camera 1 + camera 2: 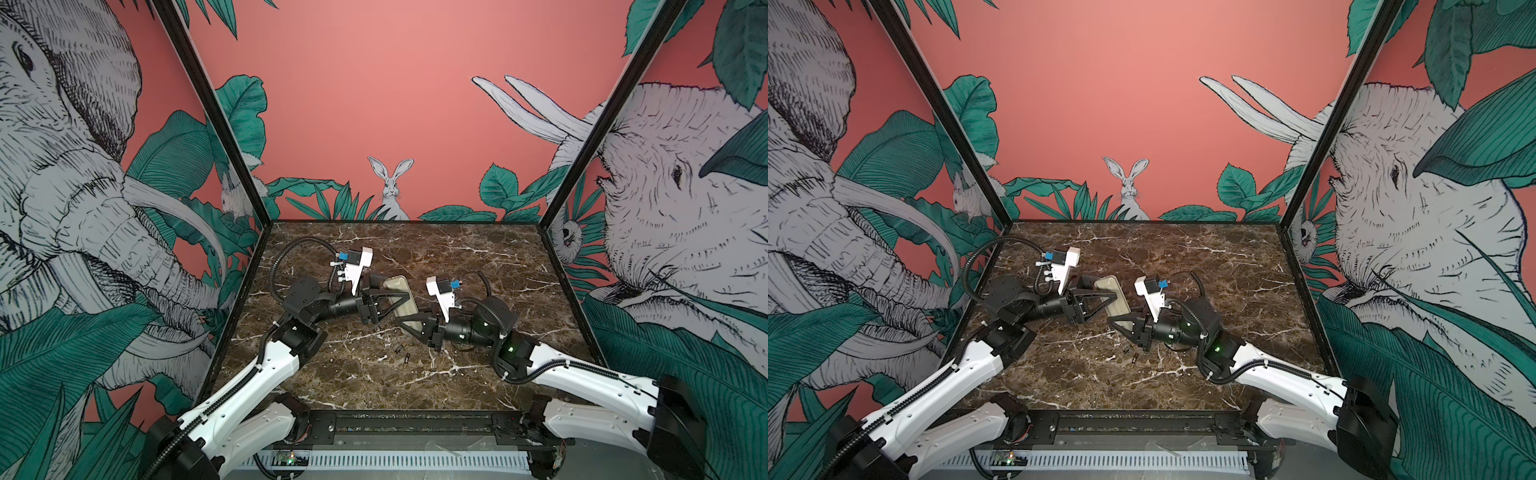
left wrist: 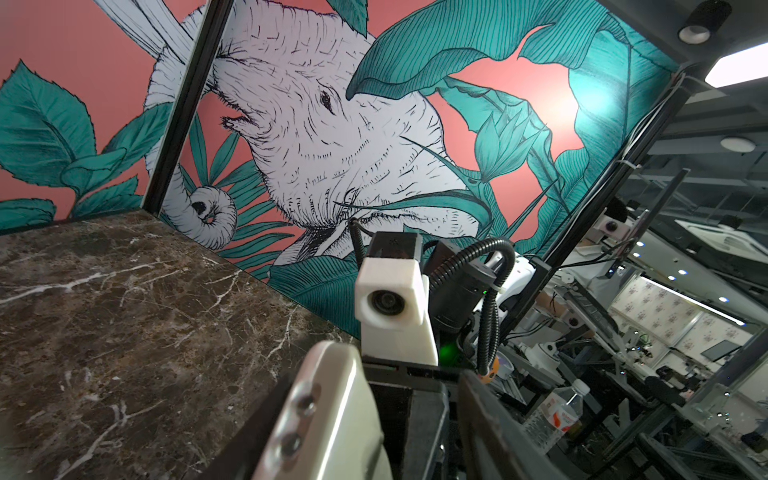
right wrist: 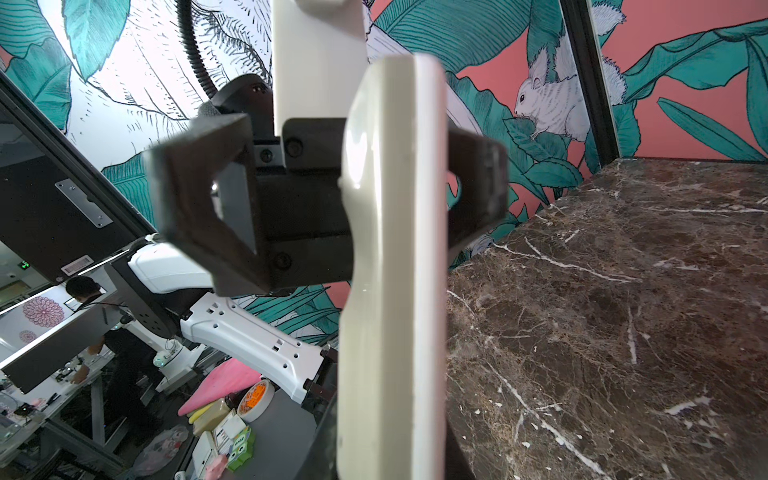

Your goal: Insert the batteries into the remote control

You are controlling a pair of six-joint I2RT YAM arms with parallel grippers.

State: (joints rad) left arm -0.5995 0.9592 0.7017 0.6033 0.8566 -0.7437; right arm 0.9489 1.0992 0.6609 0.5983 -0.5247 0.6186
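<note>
**Two grippers on one remote, raised above the marble**

Both top views show the remote control held off the marble tabletop near its centre. Its greyish-beige back faces the camera. Its long axis runs from near to far, with the far end leaning left.

The right gripper is clamped on the near end and carries the remote control. The left gripper reaches in from the left and straddles the middle of the remote control with its jaws partly apart. In the right wrist view, one black finger stands clear of the beige back with a visible gap. The opposite finger lies at the white front face; whether it touches cannot be told.

The batteries lie on the marble just in front of the right gripper. They are close together and apart from the remote control.

Open marble runs from the grippers to the back wall and to the right side wall. On the left, the arm's cable loop comes near the tabletop's left edge. Both arms enter over the front rail at its corners, and marble shows between them along the middle of that edge.
</note>
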